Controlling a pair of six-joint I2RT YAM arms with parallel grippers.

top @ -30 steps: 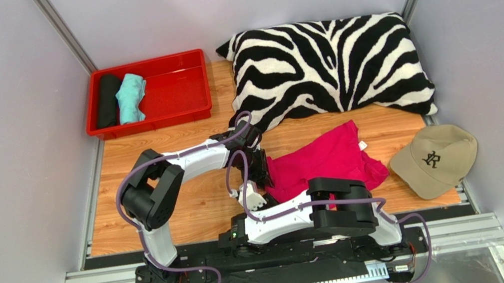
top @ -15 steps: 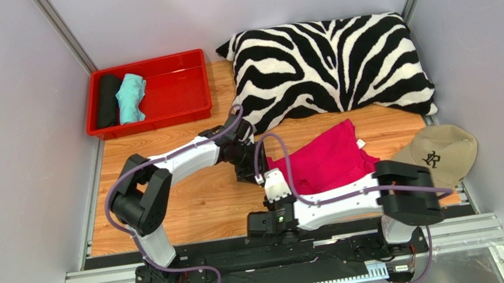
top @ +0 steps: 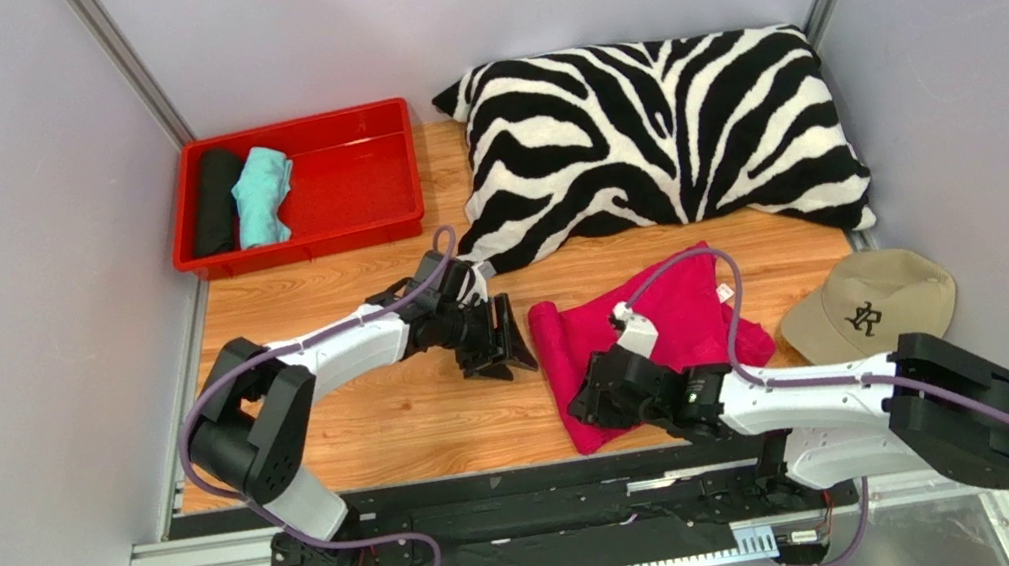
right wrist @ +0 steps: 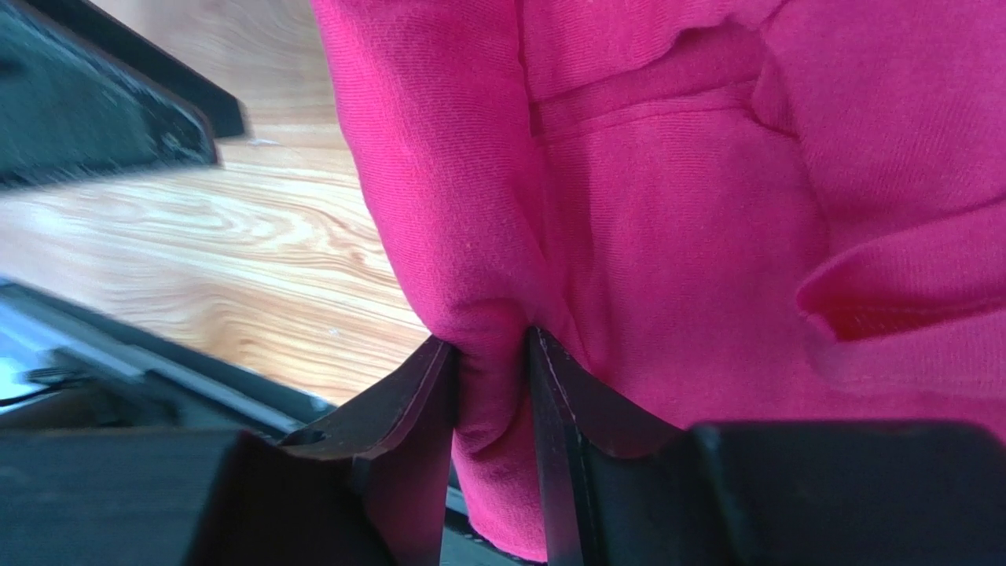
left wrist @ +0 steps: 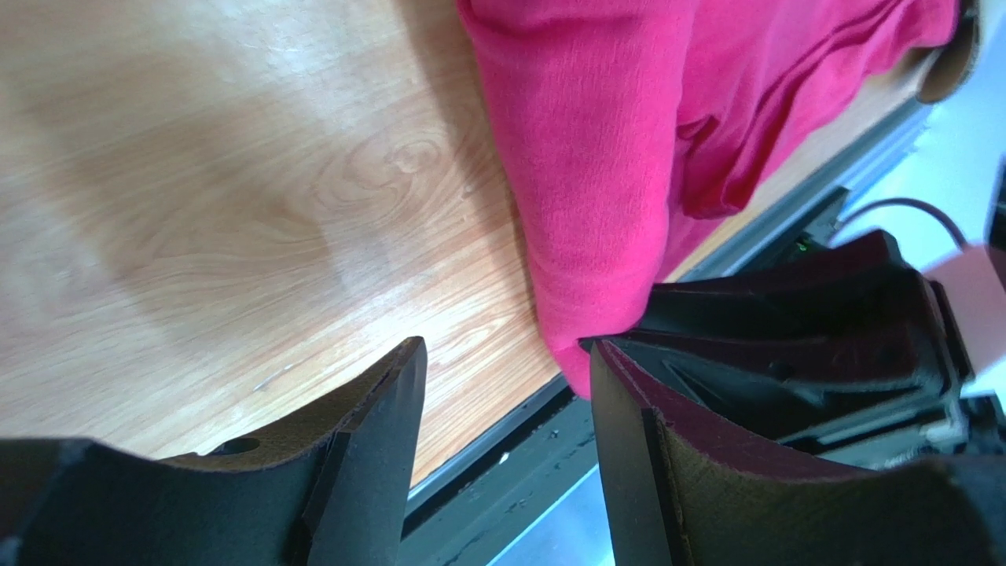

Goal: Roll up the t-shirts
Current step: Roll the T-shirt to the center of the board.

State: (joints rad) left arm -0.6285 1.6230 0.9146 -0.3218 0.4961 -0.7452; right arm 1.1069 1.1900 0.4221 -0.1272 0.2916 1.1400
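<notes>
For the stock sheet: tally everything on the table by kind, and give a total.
Loose shirts: 1, the pink shirt
Fabric rolls: 2, the teal roll and the black roll
Trays: 1, the red tray
Pillows: 1, the pillow
Caps: 1, the cap
Total: 6

Three t-shirts [top: 667,306] [top: 215,200] [top: 263,195]; one pillow [top: 653,123], cap [top: 872,308], tray [top: 364,169]

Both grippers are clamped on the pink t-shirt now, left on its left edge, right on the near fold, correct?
No. The right gripper does pinch the near fold of the pink t-shirt, but the left gripper is open over the tabletop beside it, holding nothing; the left wrist view shows it.
</notes>
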